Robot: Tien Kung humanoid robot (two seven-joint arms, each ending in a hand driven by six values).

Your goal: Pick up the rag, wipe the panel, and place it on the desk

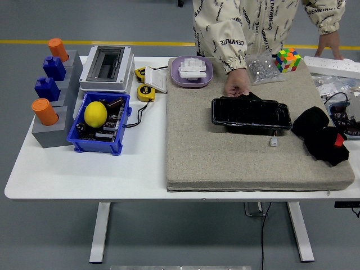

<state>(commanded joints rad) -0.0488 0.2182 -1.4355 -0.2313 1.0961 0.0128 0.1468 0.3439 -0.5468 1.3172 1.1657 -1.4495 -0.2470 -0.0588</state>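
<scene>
You see the black panel (251, 114) lying flat on the grey mat (225, 163) that covers the right part of the white desk (84, 169), with a person's hand (237, 85) touching its far left corner, where a bit of black cloth shows that may be the rag (251, 96). The right robot hand (322, 135) is raised above the mat just beside the panel's right end, and you cannot tell whether its fingers are open or closed. Well apart on the left stands a blue bin (100, 143) holding a yellow lemon (95, 113).
</scene>
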